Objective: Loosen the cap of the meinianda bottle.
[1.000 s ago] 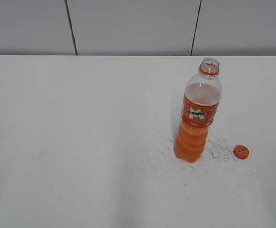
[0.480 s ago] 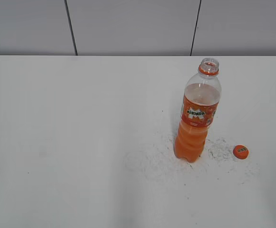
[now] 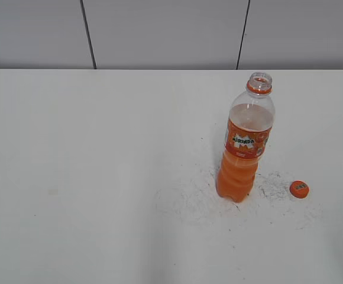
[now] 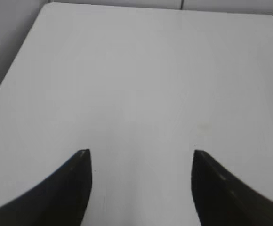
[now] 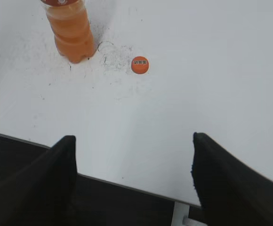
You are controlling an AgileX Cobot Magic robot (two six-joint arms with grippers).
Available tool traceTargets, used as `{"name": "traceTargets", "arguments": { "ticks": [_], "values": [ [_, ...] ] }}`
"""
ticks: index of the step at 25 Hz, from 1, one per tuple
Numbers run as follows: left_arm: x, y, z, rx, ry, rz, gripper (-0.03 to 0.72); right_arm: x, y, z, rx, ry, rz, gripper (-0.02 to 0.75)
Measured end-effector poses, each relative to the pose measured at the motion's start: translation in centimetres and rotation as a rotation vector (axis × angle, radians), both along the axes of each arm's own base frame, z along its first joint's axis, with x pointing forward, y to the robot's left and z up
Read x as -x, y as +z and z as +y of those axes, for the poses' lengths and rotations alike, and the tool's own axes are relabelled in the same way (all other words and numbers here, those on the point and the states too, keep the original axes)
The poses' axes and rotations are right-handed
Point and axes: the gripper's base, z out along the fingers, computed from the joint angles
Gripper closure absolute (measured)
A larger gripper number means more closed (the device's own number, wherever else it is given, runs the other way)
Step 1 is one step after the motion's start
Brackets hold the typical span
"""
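The meinianda bottle stands upright on the white table, right of centre, with its mouth open and an orange neck ring. Its lower body shows at the top left of the right wrist view. The orange cap lies flat on the table to the right of the bottle, apart from it, and also shows in the right wrist view. My left gripper is open and empty over bare table. My right gripper is open and empty above the table's front edge, well back from the cap. Neither gripper shows in the exterior view.
The table top is white, with dark scuff marks around the bottle's base. A grey panelled wall runs behind the table. The table's front edge and the dark space below it show in the right wrist view.
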Motion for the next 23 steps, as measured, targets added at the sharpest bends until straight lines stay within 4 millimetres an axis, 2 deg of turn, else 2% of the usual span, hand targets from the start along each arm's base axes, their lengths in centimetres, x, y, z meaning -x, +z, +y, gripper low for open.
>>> {"name": "traceTargets", "arguments": {
  "ticks": [5,23],
  "values": [
    [0.70,-0.01,0.07,0.005,0.084,-0.036,0.180,1.00,-0.02,-0.05,-0.005,0.000,-0.072,0.173],
    [1.07,-0.02,0.07,0.007,0.111,-0.058,0.180,1.03,-0.07,-0.04,-0.006,0.001,-0.073,0.173]
  ]
}}
